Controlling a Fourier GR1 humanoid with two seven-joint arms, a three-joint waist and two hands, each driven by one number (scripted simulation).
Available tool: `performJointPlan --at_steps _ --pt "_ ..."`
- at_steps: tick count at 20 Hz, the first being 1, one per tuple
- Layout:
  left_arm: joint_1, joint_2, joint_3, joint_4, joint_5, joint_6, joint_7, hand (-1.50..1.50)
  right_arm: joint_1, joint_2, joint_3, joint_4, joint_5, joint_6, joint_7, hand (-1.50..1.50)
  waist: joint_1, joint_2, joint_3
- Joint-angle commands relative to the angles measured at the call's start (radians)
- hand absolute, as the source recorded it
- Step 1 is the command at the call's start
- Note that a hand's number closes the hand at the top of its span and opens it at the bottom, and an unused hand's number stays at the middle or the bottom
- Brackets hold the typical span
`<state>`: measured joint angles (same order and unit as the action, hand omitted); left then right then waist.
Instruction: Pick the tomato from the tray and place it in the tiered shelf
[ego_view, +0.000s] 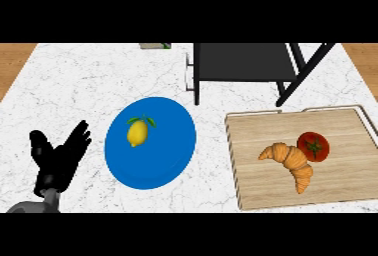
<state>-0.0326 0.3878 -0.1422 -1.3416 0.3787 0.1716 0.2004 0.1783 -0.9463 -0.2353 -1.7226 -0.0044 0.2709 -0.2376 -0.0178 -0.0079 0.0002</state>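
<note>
A red tomato (315, 145) with a green stem lies on the wooden tray (339, 190) at the right, touching a croissant (293, 163) beside it. The black tiered shelf (244, 62) stands at the back, above the tray. My left hand (57, 159) rests open at the lower left, fingers up, far from the tomato. My right hand shows nowhere in the head view.
A blue plate (159, 165) with a lemon (137, 133) on it sits between my left hand and the tray. A small green and white object (155, 46) lies at the counter's far edge. The white marble counter (74, 80) spans the view.
</note>
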Motion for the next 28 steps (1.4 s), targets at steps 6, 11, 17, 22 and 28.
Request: performJointPlan --at_steps 6,11,17,22,28 --pt "-0.016 -0.05 -0.021 -0.031 -0.041 0.024 0.048 0.0 -0.061 0.123 0.176 -0.226 0.244 -0.124 0.436 -1.5 0.025 0.008 -0.001" --pt "0.021 -0.063 -0.006 0.001 -0.047 -0.023 0.007 0.0 -0.159 0.139 0.238 -0.152 0.335 -0.053 0.509 -1.5 0.031 0.01 0.0" --pt "0.015 -0.065 0.023 -0.039 -0.067 -0.022 0.065 0.0 -0.026 0.218 0.267 -0.302 0.478 -0.038 0.595 -1.5 0.014 0.006 0.0" --pt "0.013 -0.033 0.083 -0.041 -0.053 -0.074 0.086 0.0 -0.018 0.332 0.334 -0.291 0.641 -0.11 0.614 -1.5 0.015 0.006 0.0" --pt "0.018 -0.08 0.113 0.03 -0.097 -0.101 0.012 0.0 -0.034 0.405 0.305 -0.142 0.736 -0.141 0.498 -1.5 0.016 0.008 0.0"
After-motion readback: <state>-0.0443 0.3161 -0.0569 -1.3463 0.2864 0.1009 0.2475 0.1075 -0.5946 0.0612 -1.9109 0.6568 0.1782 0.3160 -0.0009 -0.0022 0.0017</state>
